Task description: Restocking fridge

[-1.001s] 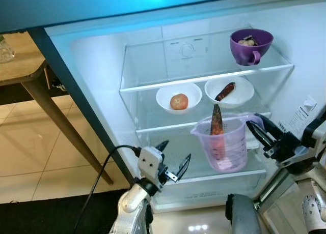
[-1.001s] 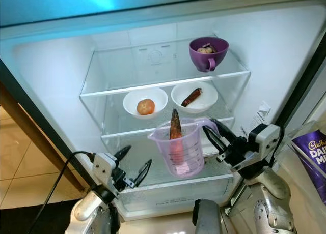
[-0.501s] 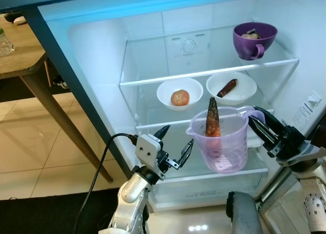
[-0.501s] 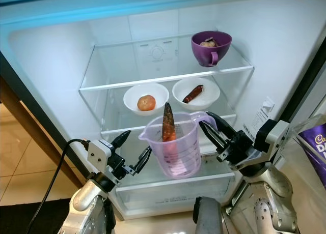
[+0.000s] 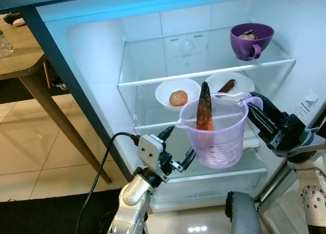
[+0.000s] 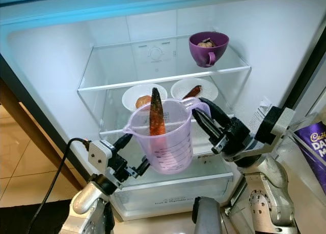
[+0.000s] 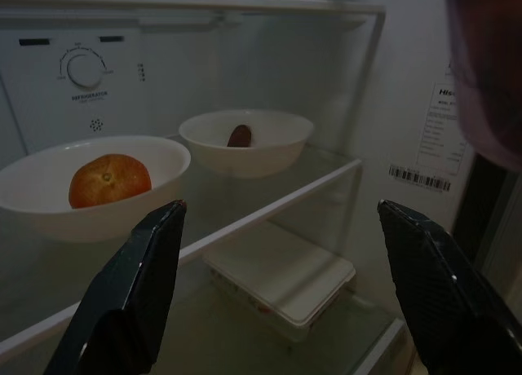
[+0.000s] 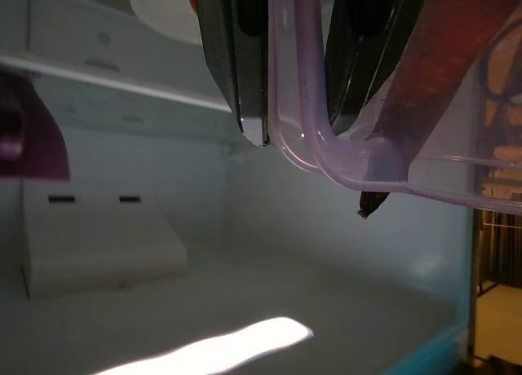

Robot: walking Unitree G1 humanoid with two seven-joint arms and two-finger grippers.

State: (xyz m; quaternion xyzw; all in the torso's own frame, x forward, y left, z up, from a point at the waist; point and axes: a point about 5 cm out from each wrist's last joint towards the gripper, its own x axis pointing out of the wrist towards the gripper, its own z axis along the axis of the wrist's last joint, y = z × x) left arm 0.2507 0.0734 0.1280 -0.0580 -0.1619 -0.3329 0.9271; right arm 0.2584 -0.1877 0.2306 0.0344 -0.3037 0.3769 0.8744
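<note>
Two right fingers (image 6: 206, 129) pinch a clear lilac jug (image 6: 164, 137); left fingers (image 5: 175, 147) spread wide.

Inside the open fridge (image 5: 97, 56), the top glass shelf (image 5: 153, 71) carries a purple cup (image 5: 250, 39) at its right end, the middle shelf (image 7: 269, 204) holds two white bowls side by side, the left bowl (image 7: 49, 187) with a round orange fruit (image 7: 109, 179) and the right bowl (image 7: 246, 143) with a dark reddish piece (image 7: 239, 135), and a flat white container (image 7: 279, 279) lies on the lowest shelf (image 5: 224, 170).

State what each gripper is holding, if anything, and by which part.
The right gripper holds the measuring jug by its handle. The left gripper holds nothing; its fingers are open.
</note>
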